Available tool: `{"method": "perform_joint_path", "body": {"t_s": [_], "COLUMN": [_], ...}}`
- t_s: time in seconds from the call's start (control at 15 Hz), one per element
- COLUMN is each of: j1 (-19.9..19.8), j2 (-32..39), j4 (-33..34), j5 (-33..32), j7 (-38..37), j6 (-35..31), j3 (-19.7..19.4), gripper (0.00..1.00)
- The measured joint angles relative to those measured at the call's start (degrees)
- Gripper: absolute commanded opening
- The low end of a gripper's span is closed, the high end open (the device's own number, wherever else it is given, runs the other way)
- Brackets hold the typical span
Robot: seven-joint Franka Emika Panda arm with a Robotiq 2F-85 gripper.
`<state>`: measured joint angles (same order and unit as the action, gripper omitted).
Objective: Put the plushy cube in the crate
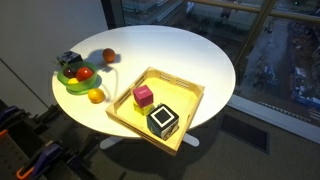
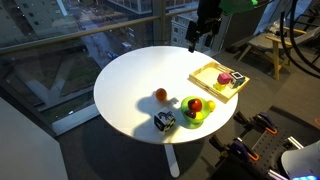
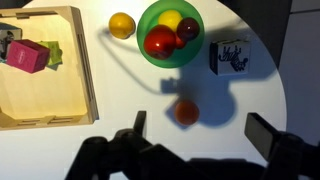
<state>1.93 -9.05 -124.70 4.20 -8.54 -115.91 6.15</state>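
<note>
Wrist view crops the crate [image 3: 86, 60] at left; the end effector [image 3: 200, 135] hangs wide open, empty, fingers [image 3: 266, 138] blurred.

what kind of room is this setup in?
Probably an upper-floor office or lab: a round white table stands beside a glass wall overlooking city streets below, with a wooden chair nearby.
</note>
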Motion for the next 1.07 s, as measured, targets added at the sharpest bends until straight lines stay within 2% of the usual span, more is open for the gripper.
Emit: {"method": "perform_joint_path", "body": {"t_s": [0.6, 1.07], "j1": [2.27, 3.81], "j2": [2.82, 4.22], "j4": [-0.14, -1.99], "j5": [-0.47, -4.99], "j7": [-0.03, -0.29], "j6": [-0.38, -1.65], "j3": [0.83, 1.84], "gripper": [1.00, 1.00]}}
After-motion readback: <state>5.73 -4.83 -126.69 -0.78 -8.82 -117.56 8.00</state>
